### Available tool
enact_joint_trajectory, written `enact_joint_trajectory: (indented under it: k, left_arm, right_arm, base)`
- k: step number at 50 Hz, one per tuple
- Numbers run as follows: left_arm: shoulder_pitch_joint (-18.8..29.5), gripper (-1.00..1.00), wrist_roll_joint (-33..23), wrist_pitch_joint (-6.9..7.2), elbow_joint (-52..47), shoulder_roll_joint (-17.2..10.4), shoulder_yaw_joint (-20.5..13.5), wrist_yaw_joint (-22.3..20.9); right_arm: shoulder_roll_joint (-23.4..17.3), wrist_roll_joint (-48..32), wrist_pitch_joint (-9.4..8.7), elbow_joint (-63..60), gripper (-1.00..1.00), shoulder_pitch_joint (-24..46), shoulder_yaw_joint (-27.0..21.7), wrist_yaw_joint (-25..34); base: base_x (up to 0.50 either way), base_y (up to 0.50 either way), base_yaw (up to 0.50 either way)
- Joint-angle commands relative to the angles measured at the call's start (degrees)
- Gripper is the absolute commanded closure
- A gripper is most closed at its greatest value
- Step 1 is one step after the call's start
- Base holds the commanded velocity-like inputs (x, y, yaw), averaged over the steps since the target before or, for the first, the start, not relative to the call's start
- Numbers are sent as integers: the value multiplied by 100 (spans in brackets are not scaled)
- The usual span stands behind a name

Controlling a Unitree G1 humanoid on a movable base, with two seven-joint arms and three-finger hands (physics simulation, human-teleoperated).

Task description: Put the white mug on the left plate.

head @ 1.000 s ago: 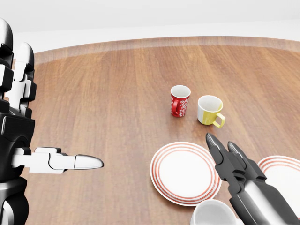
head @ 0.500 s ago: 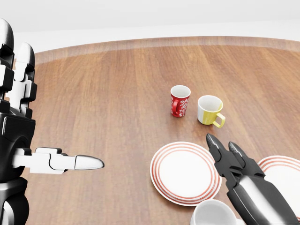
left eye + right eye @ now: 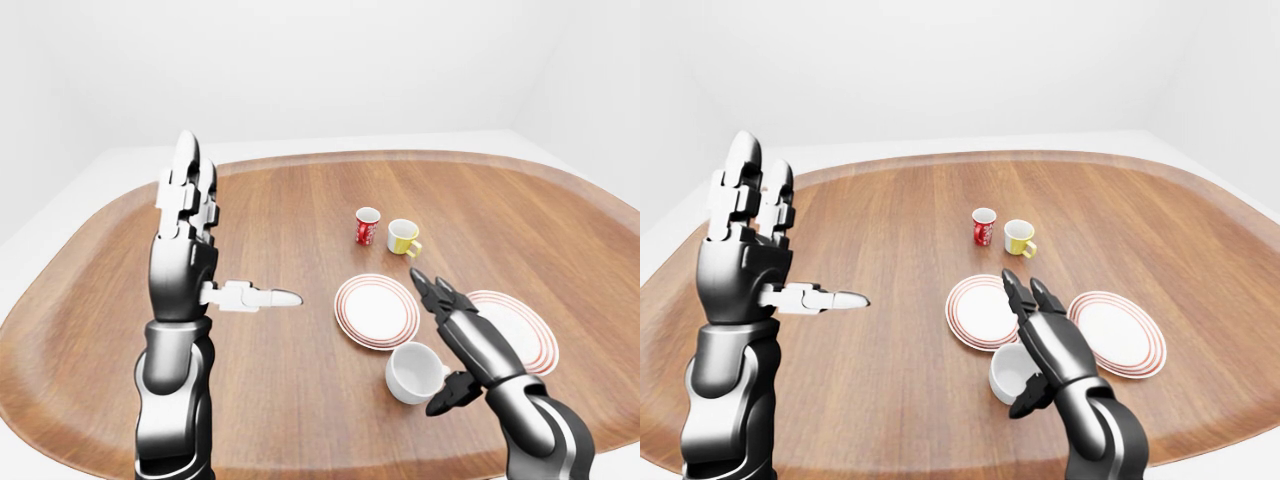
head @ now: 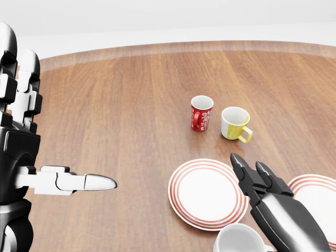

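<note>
- The plain white ceramic mug stands upright on the rectangular wooden table, just below the lower rim of the left white plate with red rings in the left-eye view, not yet on it.
- Your right hand sits just beside the mug on its right, long fingers stretched out flat and pointing up the view, the thumb curled low by the mug's wall; the digits are spread and nothing is gripped. Whether the thumb touches the mug, you cannot tell from these views.
- Over the last second very little has moved: in the head view the right hand has crept slightly down and left, and the mug and plates sit as they did. You are still in the approach, with the grasp yet to come.
- The second red-ringed plate lies just right of the hand; a wide swing of the wrist could likely catch its rim.
- The red patterned mug and the yellow mug stand together above the left plate, apart from it, so they probably stay clear of a short lift.
- Your left hand is raised upright at the view's left, fingers splayed, one digit pointing toward the plates, holding nothing and well apart from everything.
- The mug sits nearer the table's bottom edge than the rest; open wood lies left of the plates.
</note>
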State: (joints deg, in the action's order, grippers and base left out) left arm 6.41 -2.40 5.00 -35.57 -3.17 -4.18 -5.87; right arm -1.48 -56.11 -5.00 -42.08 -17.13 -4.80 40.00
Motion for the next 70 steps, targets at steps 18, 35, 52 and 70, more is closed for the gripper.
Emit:
enact_joint_trajectory:
  k: [18, 35, 52, 70]
  left_arm:
    - [-14, -100, -5, 0, -1, 2, -4, -18]
    - [6, -100, -7, 0, 17, 1, 0, -11]
    - [-16, -100, -10, 0, 24, 6, 10, -13]
    - [5, -100, 14, 0, 39, 1, -8, -11]
  right_arm:
    - [-112, -222, 0, 713, -100, 214, 48, 0]
    - [-177, -246, 0, 929, -100, 340, 62, 0]
    - [-236, -295, 0, 1193, -100, 511, 131, 0]
    - [-260, -339, 0, 1417, -100, 552, 253, -86]
  base:
    - [0, 0, 0]
    - [0, 0, 0]
    - [0, 0, 0]
    - [0, 0, 0]
